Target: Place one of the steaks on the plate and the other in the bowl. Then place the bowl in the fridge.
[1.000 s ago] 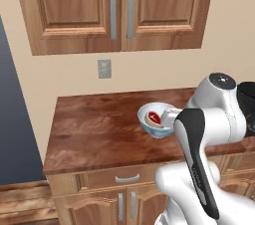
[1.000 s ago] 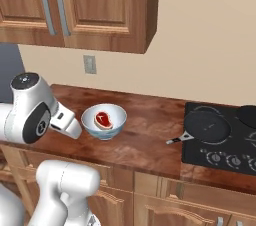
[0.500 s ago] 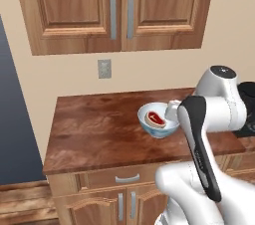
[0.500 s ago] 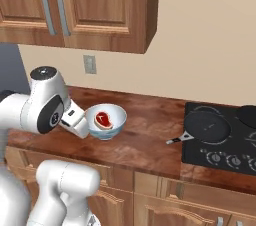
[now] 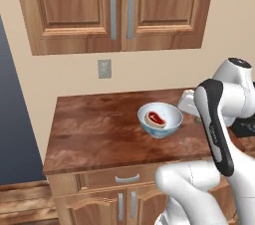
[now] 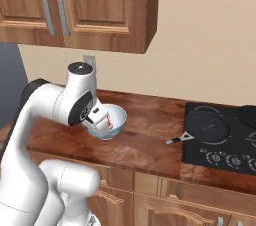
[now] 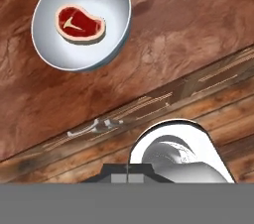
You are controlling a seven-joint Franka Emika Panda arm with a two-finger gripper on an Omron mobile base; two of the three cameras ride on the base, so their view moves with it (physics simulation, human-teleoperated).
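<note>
Hovering arm, gripper [image 5: 185, 103] shut, beside bowl [image 5: 160, 120]

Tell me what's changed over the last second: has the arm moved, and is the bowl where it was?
The arm has swung and its hand has closed in beside the bowl; in the right base view it now overlaps the near rim. The gripper is shut, holding nothing. The bowl has stayed put on the counter, one steak lying inside. The frying pan is unchanged.

Home kitchen, rendered. Wooden wall cabinets [image 5: 119, 10] with bar handles hang above a brown worktop [image 5: 99, 129]; base cabinets and a drawer [image 5: 127, 179] sit under it. Black cooktop [image 6: 220, 137] with knobs right of the worktop, frying pan [image 6: 205, 125] on it. Wall outlet [image 5: 104, 68] under the wall cabinets.
</note>
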